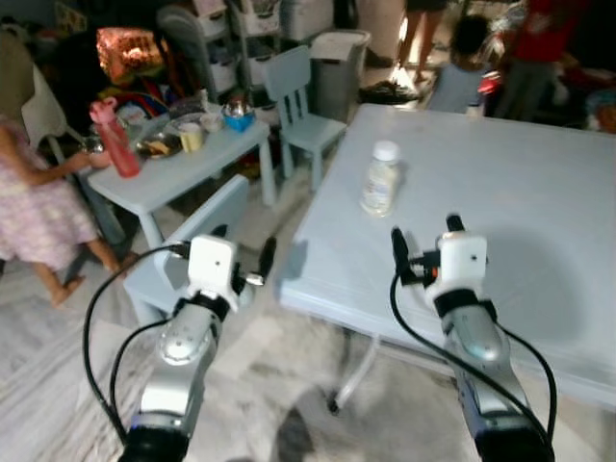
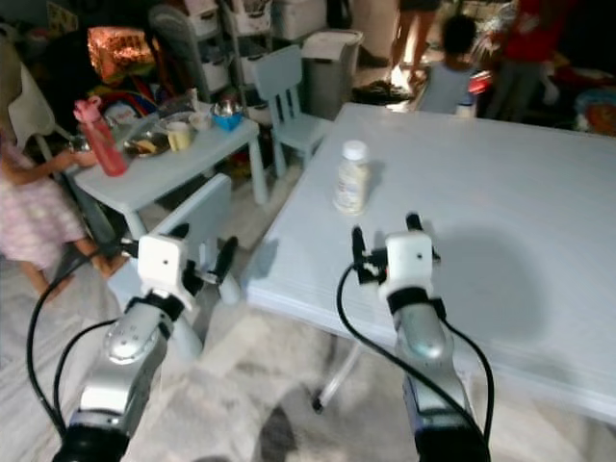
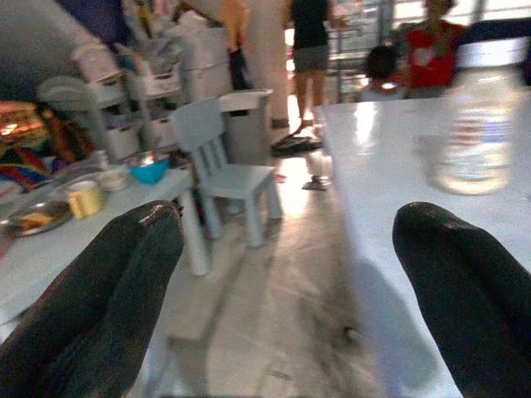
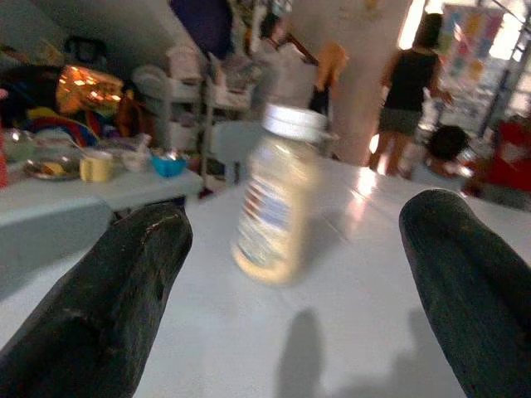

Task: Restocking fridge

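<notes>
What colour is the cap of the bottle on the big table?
White. The bottle has a white cap, clearest in the right wrist view.

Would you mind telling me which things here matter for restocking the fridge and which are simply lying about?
Belonging to the job:
- bottle, upright on the large table
- right end effector, open, aimed at the bottle
- left end effector, open, off the table's edge

Just lying about:
- red drinking bottle
- yellow cup
- blue bowl
- small chair
</notes>
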### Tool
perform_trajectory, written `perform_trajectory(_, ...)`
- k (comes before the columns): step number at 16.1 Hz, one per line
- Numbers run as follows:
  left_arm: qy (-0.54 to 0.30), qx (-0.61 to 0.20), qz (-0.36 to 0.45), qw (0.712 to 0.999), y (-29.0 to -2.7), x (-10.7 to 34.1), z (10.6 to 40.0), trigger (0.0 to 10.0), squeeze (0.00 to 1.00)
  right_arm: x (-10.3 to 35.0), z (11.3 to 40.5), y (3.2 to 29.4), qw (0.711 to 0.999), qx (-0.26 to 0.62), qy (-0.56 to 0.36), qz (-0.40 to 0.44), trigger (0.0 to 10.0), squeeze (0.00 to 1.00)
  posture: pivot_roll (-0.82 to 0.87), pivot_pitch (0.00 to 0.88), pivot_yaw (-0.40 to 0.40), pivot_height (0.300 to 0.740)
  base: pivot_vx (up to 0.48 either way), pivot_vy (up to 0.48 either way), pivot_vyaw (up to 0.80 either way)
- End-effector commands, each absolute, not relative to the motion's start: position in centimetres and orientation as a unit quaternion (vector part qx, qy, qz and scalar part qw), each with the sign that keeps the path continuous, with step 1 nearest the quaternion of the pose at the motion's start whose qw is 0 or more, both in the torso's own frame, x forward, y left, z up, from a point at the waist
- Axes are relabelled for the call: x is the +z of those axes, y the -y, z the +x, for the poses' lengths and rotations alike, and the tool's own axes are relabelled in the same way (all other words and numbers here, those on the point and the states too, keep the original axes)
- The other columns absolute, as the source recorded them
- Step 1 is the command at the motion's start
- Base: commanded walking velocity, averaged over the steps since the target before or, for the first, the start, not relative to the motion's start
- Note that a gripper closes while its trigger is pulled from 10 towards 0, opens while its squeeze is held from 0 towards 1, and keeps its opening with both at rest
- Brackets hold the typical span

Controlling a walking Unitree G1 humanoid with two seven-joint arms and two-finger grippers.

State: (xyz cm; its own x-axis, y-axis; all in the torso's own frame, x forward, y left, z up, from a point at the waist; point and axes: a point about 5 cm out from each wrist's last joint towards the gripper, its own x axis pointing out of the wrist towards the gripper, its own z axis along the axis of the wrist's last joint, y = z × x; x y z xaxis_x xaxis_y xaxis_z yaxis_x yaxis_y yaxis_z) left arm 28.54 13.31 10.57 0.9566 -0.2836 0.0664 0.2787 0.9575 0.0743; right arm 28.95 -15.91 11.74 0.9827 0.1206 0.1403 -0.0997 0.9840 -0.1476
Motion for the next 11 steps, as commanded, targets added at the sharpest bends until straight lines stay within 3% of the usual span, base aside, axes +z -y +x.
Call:
perform_trajectory(1, 0.041, -0.137, 0.039, 0.989, -13.9, 10.79, 28.59, 10.0, 0.0, 11.94, 29.23, 15.1, 0.992, 0.067, 0.079, -0.068, 10.0, 0.0, 0.0, 0.0, 0.001, 0.74, 0.48, 0.0, 0.0)
perform_trajectory(5, 0.042, -0.146, 0.029, 0.988, -13.49, 10.53, 28.41, 10.0, 0.0, 11.9, 29.34, 14.79, 0.992, 0.072, 0.081, -0.067, 10.0, 0.0, 0.0, 0.0, 0.0, 0.74, 0.48, 0.0, 0.0)
perform_trajectory(11, 0.029, -0.155, 0.027, 0.987, -13.77, 10.07, 28.03, 10.0, 0.0, 11.86, 29.43, 14.49, 0.991, 0.078, 0.082, -0.068, 10.0, 0.0, 0.0, 0.003, -0.001, 0.74, 0.0, 0.0, 0.0)
